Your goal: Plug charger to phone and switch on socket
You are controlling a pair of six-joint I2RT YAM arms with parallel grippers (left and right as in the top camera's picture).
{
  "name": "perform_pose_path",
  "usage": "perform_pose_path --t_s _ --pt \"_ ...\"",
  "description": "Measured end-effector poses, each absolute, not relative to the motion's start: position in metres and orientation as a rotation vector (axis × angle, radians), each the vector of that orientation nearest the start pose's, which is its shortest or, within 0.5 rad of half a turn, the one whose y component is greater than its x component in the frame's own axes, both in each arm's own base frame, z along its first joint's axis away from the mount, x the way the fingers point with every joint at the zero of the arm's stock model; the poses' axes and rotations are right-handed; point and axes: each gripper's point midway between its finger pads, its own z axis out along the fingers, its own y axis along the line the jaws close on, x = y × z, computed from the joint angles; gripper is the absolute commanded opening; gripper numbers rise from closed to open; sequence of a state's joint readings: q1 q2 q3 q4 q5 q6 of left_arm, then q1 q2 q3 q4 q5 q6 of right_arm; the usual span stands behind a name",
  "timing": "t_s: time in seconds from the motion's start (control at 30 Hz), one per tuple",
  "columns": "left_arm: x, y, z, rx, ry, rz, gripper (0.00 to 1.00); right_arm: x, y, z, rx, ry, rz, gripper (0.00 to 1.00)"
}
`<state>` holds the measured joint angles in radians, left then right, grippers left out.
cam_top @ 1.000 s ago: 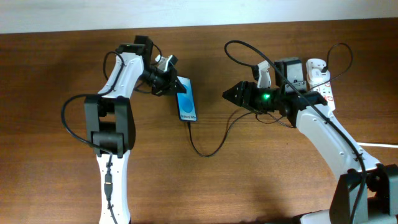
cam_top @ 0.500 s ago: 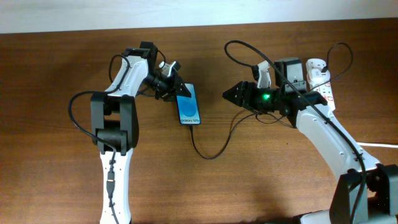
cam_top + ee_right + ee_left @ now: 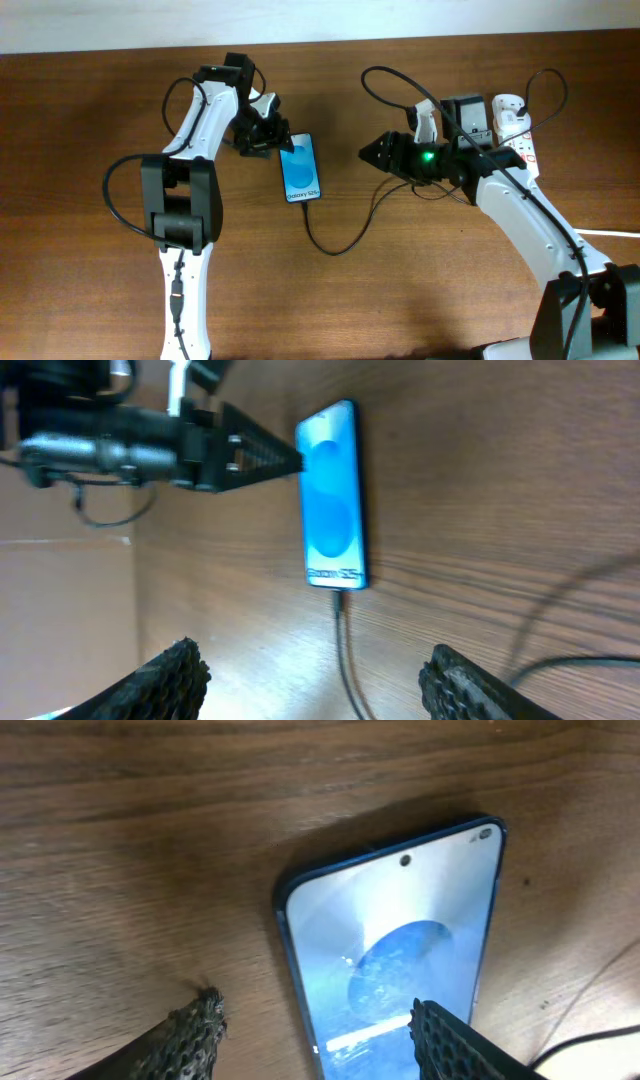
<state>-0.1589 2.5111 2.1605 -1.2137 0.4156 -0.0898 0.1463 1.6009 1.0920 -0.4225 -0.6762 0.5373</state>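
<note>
The phone lies flat on the wooden table with its blue screen up; the left wrist view shows it close up. My left gripper is open at the phone's top end; one fingertip hovers over the screen, the other over bare wood. The charger, a thin black cable, meets the phone's lower edge and loops right toward the socket. My right gripper is open above the table, right of the phone, holding nothing.
The socket's thick white cord runs off the right edge. Black cable loops arch over the table behind my right arm. A pale wall borders the table's far edge.
My left gripper has opened by the phone, which now lies a little lower and turned slightly. My right arm has stayed in place.
</note>
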Motion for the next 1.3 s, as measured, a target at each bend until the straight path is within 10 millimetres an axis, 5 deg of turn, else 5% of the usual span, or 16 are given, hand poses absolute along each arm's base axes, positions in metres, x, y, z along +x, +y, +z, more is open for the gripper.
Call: perform_pose_path --t_s 0.17,0.2,0.3,0.4,0.47,0.63,0.8,0.9,1.1,1.3 --pt "0.481 -0.122 0.017 0.139 3.129 -0.478 0.66 0.375 0.153 0.133 0.154 2.575 0.995 0.74" --pt "0.490 -0.116 0.029 0.146 3.109 -0.450 0.66 0.375 0.153 0.132 0.123 2.571 0.985 0.74" --pt "0.508 -0.123 0.106 0.257 2.946 -0.504 0.66 0.375 0.149 0.136 0.051 2.572 0.923 0.78" --pt "0.502 -0.138 0.151 0.334 2.851 -0.636 0.61 0.374 0.128 0.171 0.066 2.546 0.747 0.80" --pt "0.491 -0.152 0.164 0.372 2.828 -0.775 0.60 0.371 0.095 0.203 0.142 2.475 0.649 0.81" --pt "0.476 -0.188 0.192 0.494 2.681 -1.159 0.71 0.357 -0.019 0.209 0.539 2.429 0.486 0.81" --pt "0.473 -0.198 0.201 0.517 2.633 -1.253 0.86 0.340 -0.114 0.206 0.846 2.328 0.292 0.84" --pt "0.470 -0.204 0.202 0.538 2.628 -1.265 1.00 0.336 -0.155 0.192 0.936 2.306 0.217 0.84" --pt "0.467 -0.211 0.202 0.558 2.628 -1.269 0.99 0.359 -0.175 0.178 0.898 2.287 0.168 0.85" --pt "0.467 -0.211 0.202 0.559 2.626 -1.268 0.99 0.394 -0.216 0.116 0.950 2.299 0.057 0.84"
